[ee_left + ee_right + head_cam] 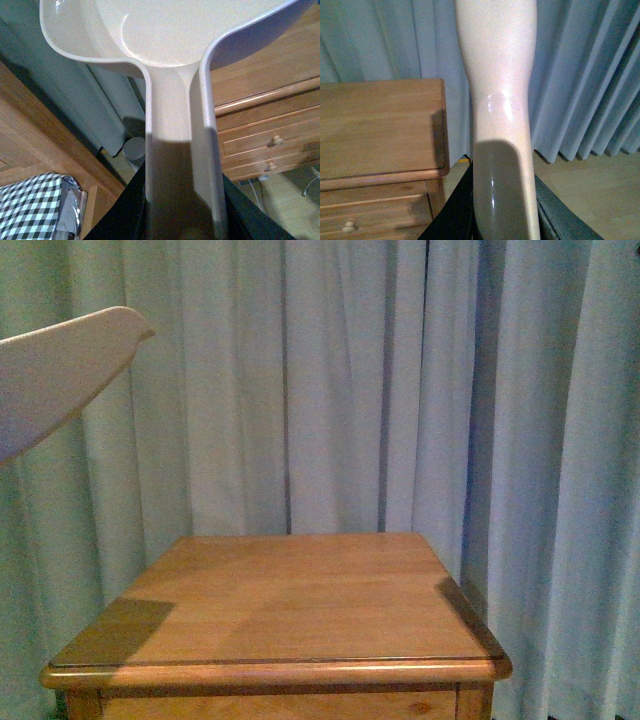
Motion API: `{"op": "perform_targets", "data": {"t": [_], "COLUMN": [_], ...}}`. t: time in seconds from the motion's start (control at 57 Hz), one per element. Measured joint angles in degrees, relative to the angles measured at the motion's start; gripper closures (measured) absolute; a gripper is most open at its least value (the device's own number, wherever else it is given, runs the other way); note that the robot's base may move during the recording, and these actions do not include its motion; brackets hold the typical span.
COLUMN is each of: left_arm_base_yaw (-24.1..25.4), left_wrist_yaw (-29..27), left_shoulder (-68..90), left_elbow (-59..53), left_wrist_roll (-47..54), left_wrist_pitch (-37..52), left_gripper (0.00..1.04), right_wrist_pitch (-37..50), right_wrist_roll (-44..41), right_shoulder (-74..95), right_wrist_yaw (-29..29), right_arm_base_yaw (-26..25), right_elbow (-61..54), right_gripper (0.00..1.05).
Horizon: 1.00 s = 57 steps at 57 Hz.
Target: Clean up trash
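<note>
The beige-pink dustpan [165,35] is held up off the table; its handle [177,165] runs down between the jaws of my left gripper [180,227], which is shut on it. Its rim [60,370] juts into the front view at upper left. My right gripper [502,225] is shut on the pale brush [500,100], whose handle fills the middle of the right wrist view; the bristles are out of view. The trash shows in no view.
A wooden cabinet [290,600] with a bare top stands before pale curtains [350,380]. Its drawers with round knobs [275,141] face the left wrist camera. A checkered cloth [30,205] and a small grey can [134,149] lie below.
</note>
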Motion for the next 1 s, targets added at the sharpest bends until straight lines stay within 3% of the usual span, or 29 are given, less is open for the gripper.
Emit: {"op": "perform_targets", "data": {"t": [0.439,1.0], "left_arm_base_yaw": [0.0,0.0], "left_wrist_yaw": [0.0,0.57], "left_shoulder": [0.0,-0.02], "left_elbow": [0.0,-0.02], "left_wrist_roll": [0.0,0.17], "left_wrist_pitch": [0.0,-0.02], "left_gripper": [0.78,0.78], "right_wrist_pitch": [-0.66,-0.68], "right_wrist_roll": [1.33,1.68], "right_shoulder": [-0.79,-0.83], "right_wrist_yaw": [5.4,5.99], "right_arm_base_yaw": [3.67,3.69], "right_elbow": [-1.79,-1.81], "right_gripper": [0.85,0.85]}}
